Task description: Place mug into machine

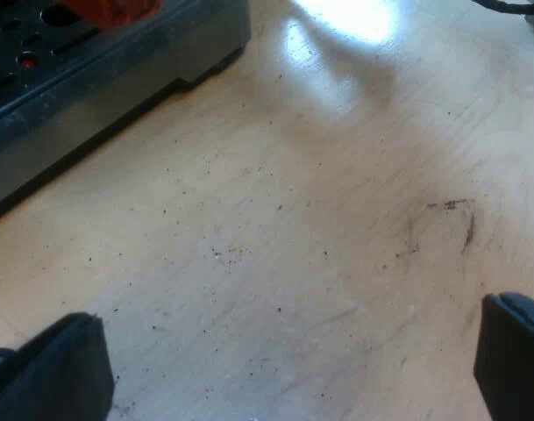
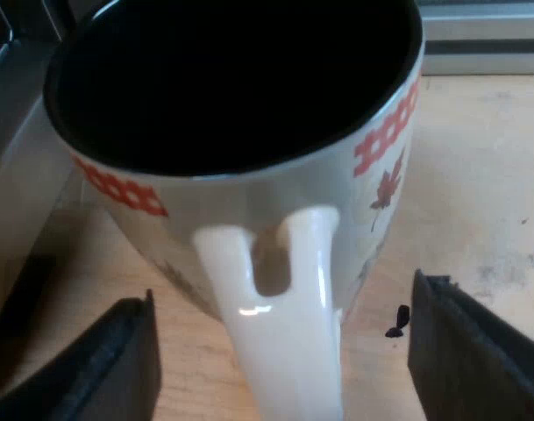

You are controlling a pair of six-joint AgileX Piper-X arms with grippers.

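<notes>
Right wrist view: the right gripper (image 2: 284, 346) is held released, fingers spread either side of the mug (image 2: 249, 189) handle, not touching it. The mug is seen standing on the table (image 2: 481, 202) beside the machine (image 2: 17, 149); grasping and placing are judged not yet done. The left gripper (image 1: 288, 373) is likewise released over the table

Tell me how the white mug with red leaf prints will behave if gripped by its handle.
The glossy white ceramic mug looks rigid and probably breakable. Its glazed handle shines, so the black fingers may slip on it. Held by the handle alone, its wide body would likely sag forward.
</notes>
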